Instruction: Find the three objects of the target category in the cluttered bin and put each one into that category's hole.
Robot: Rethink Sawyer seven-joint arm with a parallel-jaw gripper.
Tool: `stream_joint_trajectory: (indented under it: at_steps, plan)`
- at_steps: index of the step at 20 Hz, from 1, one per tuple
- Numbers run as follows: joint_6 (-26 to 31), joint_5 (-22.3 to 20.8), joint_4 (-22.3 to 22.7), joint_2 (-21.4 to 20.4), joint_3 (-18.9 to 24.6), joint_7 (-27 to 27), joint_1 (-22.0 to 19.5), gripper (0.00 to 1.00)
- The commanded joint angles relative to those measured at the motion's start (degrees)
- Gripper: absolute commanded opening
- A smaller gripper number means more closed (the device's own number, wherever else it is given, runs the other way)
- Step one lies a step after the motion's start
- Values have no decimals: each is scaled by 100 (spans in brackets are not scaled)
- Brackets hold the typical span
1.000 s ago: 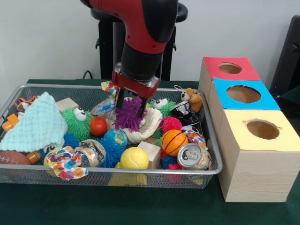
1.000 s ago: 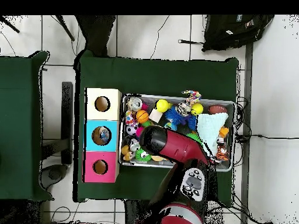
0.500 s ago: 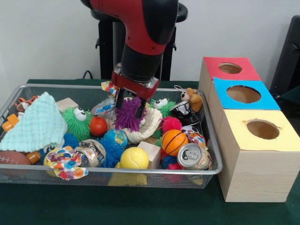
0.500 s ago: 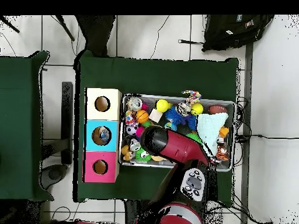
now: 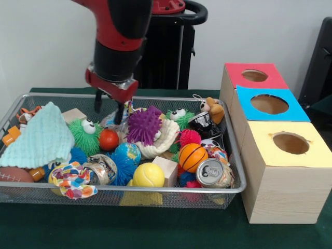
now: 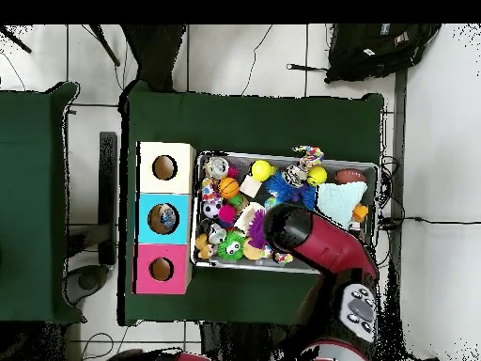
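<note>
You see the red and black arm's gripper point(image 5: 109, 109) hanging over the wire bin point(image 5: 236, 155), its two dark fingers spread apart and empty. Just to its right, the purple spiky ball point(image 5: 143, 125) rests on a white shell-shaped toy point(image 5: 165, 139), free of the gripper. Below the gripper sit a green fuzzy toy with eyes point(image 5: 85, 133) and a small red ball point(image 5: 109, 139). A mint cloth point(image 5: 39, 137) covers the bin's left end. Beside the bin stand three wooden boxes with round holes: red-topped box point(image 5: 254, 75), blue-topped box point(image 5: 268, 104), yellow-topped box point(image 5: 290, 143).
</note>
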Motion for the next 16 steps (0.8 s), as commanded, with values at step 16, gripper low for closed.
stream_joint_trajectory:
  at_steps: [16]
  plan:
    - [177,-169,-19,297,756,612,-552,100]
